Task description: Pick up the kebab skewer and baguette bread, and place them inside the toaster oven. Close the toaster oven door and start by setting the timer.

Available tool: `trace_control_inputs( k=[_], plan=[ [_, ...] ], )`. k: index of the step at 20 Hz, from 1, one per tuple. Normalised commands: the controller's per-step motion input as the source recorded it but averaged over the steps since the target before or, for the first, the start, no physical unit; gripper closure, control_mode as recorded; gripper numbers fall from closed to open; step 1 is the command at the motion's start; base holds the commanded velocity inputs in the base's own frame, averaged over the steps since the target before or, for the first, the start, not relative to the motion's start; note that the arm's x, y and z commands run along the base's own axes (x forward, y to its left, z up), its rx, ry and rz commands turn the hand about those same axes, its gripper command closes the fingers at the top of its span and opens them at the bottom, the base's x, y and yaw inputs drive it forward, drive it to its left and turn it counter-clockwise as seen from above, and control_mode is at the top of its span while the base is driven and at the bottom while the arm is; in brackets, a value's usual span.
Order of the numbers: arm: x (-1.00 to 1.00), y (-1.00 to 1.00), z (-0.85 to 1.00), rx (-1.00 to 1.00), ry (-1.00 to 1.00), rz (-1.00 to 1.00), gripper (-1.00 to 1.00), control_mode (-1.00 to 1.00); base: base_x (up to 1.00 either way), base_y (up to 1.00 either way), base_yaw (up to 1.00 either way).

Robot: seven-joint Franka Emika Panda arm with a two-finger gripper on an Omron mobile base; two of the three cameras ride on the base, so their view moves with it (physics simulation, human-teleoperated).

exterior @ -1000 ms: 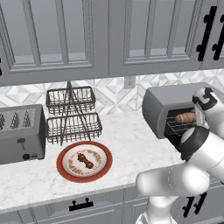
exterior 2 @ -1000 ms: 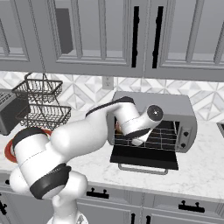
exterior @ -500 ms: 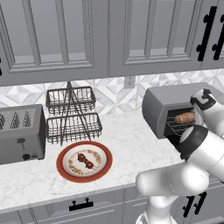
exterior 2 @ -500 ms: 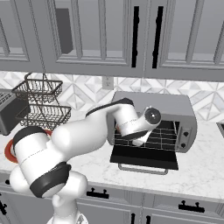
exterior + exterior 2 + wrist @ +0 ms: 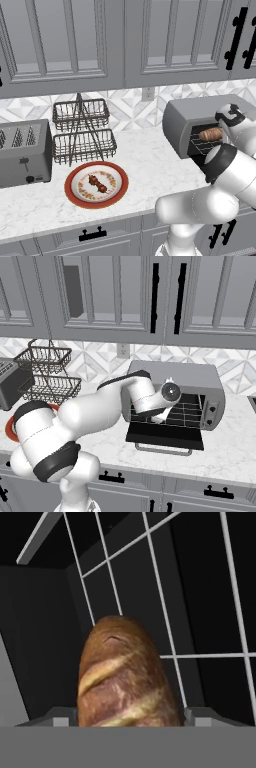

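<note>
We see the baguette bread (image 5: 127, 674) on the wire rack (image 5: 200, 602) inside the toaster oven (image 5: 187, 122), between the wide-spread jaws of the end effector (image 5: 127, 714); whether they grip it, we cannot tell. We judge a straight withdrawal best, then the kebab skewer (image 5: 98, 183) at 9 o'clock.

white arm (image 5: 95, 411) reaching into open toaster oven (image 5: 200, 386), door (image 5: 165, 437) down

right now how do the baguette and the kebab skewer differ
The baguette bread is a long golden-brown loaf; the kebab skewer is a short thin stick of dark red-brown chunks. The baguette bread lies inside the toaster oven over its wire rack, between the fingers of the gripper; the kebab skewer lies on the red-rimmed plate, away from the gripper. Both are task food items.
</note>
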Motion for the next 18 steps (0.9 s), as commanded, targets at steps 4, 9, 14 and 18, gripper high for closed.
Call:
trace_control_inputs(
  k=[4,9,14,18],
  plan=[
    [0.0,0.0,0.0,0.0,0.0,0.0,-1.0,-1.0,0.0,0.0,0.0],
    [0.0,0.0,0.01,0.0,0.0,0.0,-1.0,-1.0,0.0,0.0,0.0],
    [-0.48,-0.06,0.06,0.0,0.0,0.0,-1.0,-1.0,0.0,0.0,0.0],
    [-0.74,-0.03,0.24,-0.01,0.0,0.02,-1.0,-1.0,0.0,0.0,0.0]
  ],
)
